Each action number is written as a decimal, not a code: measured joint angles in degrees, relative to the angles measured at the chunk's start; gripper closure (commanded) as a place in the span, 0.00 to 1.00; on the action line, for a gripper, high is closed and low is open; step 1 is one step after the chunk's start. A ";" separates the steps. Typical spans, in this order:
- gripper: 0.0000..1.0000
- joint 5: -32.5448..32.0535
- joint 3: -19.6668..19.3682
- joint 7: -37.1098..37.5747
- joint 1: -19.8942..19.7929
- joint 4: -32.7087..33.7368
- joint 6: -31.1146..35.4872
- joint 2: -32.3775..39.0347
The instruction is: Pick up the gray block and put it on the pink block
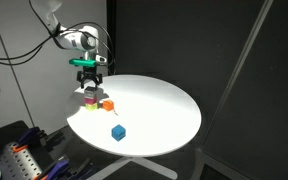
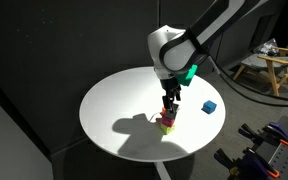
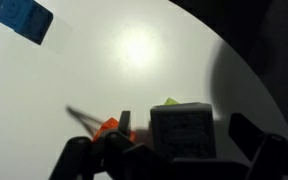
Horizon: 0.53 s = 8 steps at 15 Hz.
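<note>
End effector [image 2: 169, 108] astride matte cubic gray block [image 3: 184, 132] over round table [image 1: 164, 112]

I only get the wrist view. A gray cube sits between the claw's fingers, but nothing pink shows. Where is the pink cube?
Observer: Right under the claw. In both exterior views the pink block sits beneath it; in your view the gray block hides it.
Visitor: And the orange sliver next to the finger?
Observer: That is an orange cube. In an exterior view it stands whole on the white table, close beside the pink block, not under the claw.
</note>
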 measured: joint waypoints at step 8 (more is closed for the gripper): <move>0.00 6.70 -0.11 13.28 -0.21 -1.19 -5.43 -8.29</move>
